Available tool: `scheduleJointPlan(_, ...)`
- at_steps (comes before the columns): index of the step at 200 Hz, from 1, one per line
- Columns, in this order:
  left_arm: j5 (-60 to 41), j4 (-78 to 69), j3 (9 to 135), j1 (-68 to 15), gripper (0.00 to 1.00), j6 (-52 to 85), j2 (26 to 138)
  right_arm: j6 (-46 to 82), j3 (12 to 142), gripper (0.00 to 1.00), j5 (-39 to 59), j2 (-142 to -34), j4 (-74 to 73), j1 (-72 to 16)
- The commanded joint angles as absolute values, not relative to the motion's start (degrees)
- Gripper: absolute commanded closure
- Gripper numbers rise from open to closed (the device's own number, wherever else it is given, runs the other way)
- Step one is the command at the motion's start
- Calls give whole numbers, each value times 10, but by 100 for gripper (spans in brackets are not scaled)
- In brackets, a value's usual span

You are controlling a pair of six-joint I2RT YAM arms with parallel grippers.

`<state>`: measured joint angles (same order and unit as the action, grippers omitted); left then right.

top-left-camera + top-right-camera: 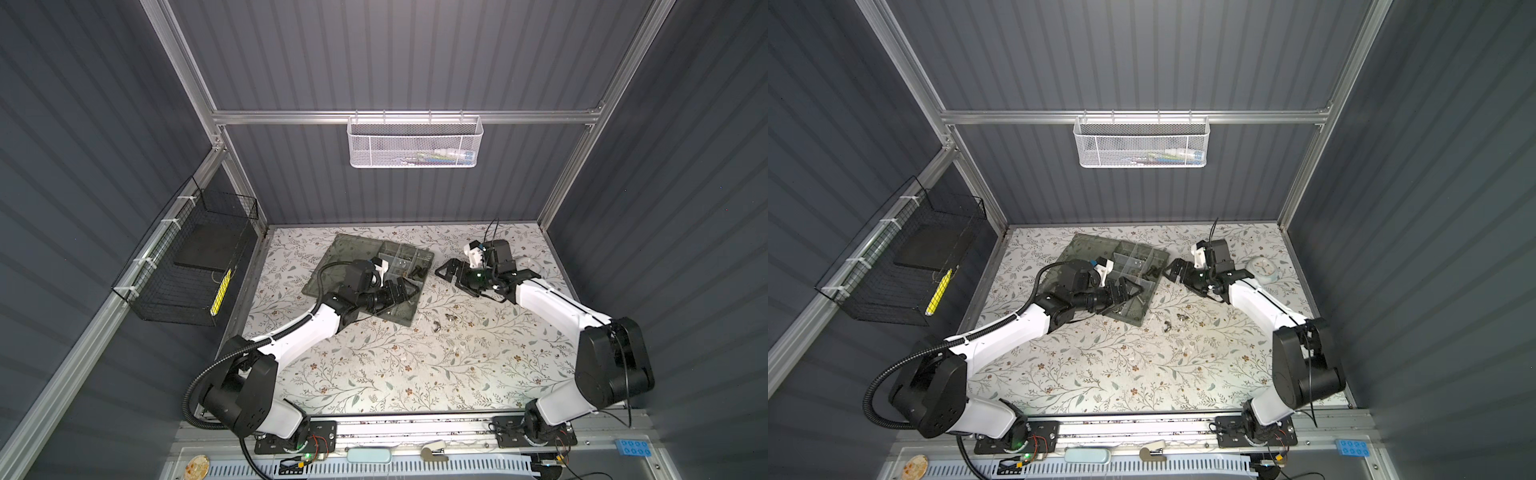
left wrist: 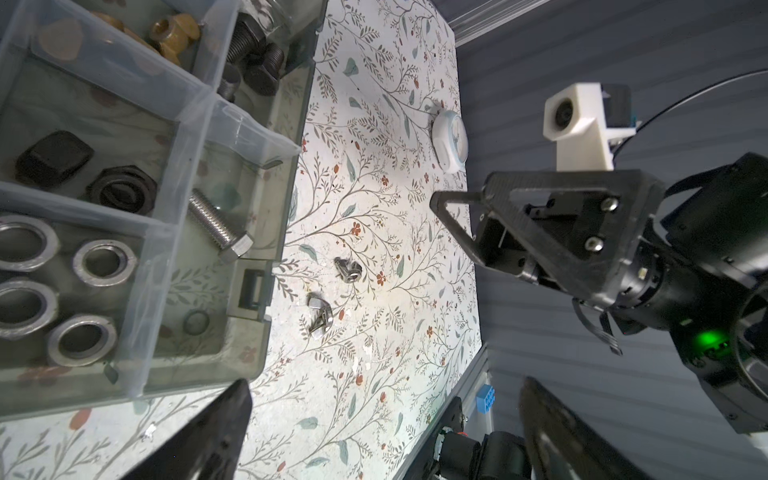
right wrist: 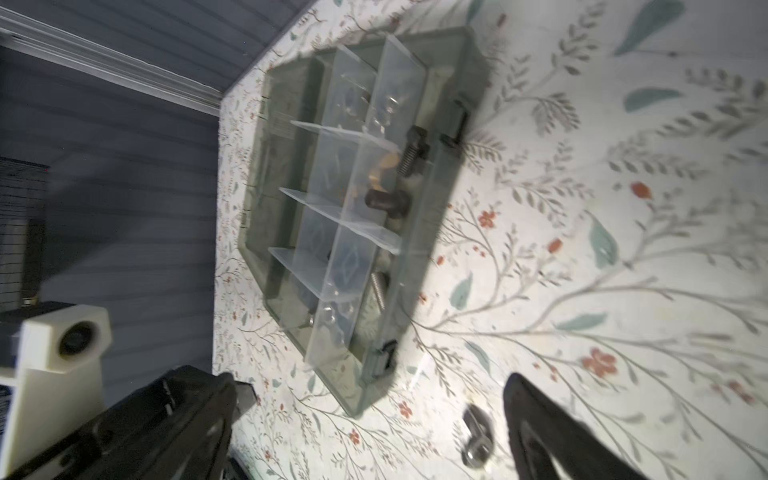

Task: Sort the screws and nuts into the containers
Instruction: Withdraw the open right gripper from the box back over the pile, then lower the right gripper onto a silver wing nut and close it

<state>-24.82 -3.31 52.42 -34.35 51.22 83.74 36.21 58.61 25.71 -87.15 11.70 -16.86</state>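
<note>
Mostly sorted, we judge. The organiser box sits on the worktop with its lid open. Its compartments hold silver nuts, black nuts, one silver screw, black screws and brass-coloured pieces, each kind apart. Left to do: two loose silver pieces lie just beside the box, and we cannot tell their type. Left fingers hang over the box, spread wide and empty. Right fingers hover beside it, spread wide and gripping nothing.

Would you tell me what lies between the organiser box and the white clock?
The open right gripper hangs between them, seen in a top view.
</note>
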Motion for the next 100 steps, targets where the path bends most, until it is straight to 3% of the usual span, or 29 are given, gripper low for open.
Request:
scheduleJointPlan(1,-239,-68,504,-355,0,530,819,327,550,1,199,-839,171,-185)
scheduleJointPlan(53,-221,-96,465,-397,0,549,812,325,472,2,116,-803,186,-239)
scheduleJointPlan(83,-225,-138,440,-408,0,574,824,329,455,8,92,-814,188,-267)
scheduleJointPlan(100,-218,-147,435,-412,0,577,827,328,459,17,81,-829,195,-279)
